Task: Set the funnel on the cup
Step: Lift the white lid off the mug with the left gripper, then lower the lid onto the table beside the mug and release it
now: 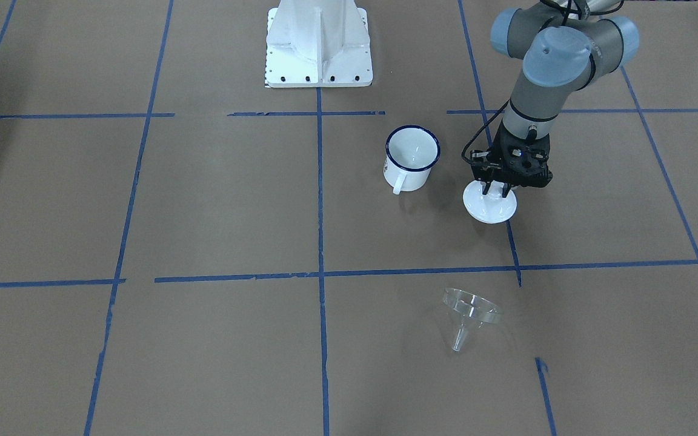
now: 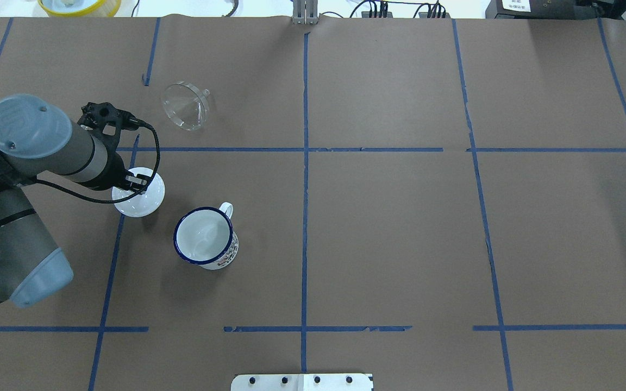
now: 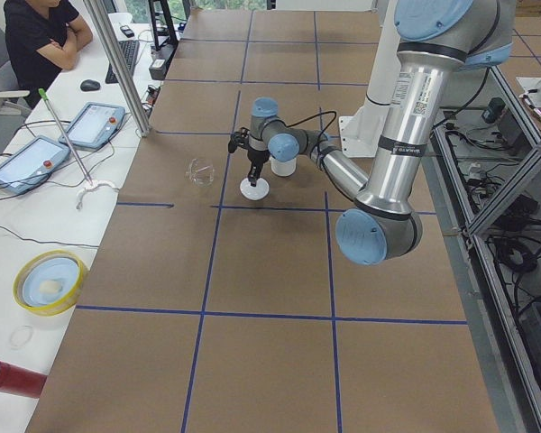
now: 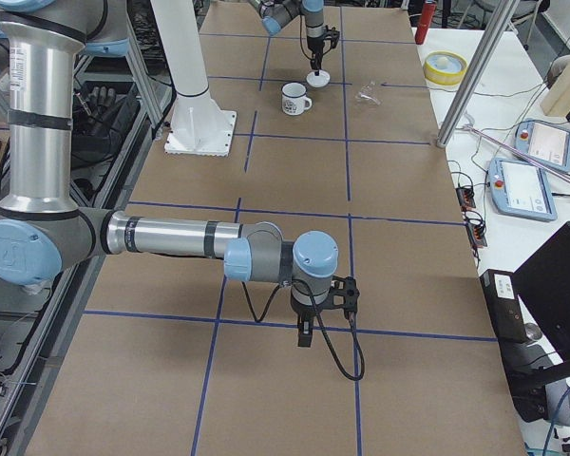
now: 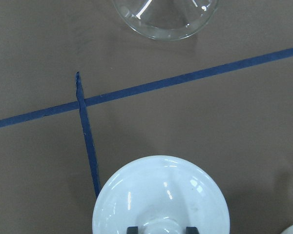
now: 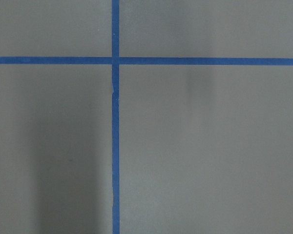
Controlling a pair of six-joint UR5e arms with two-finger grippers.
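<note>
The clear funnel [image 1: 470,312] lies on its side on the brown table, also in the overhead view [image 2: 185,106] and at the top of the left wrist view [image 5: 163,19]. The white cup [image 1: 412,158] with a blue rim stands upright, open and empty [image 2: 206,239]. My left gripper [image 1: 494,191] points down beside the cup, its fingers closed on the knob of a round white lid [image 1: 489,209] held above the table; the wrist view shows the lid [image 5: 161,195]. My right gripper [image 4: 305,337] hangs far from these things; I cannot tell its state.
Blue tape lines [image 2: 305,163] divide the table into squares. The white robot base [image 1: 319,48] stands behind the cup. A yellow bowl [image 2: 79,5] and monitors sit beyond the table's far edge. An operator [image 3: 41,36] sits at the side bench.
</note>
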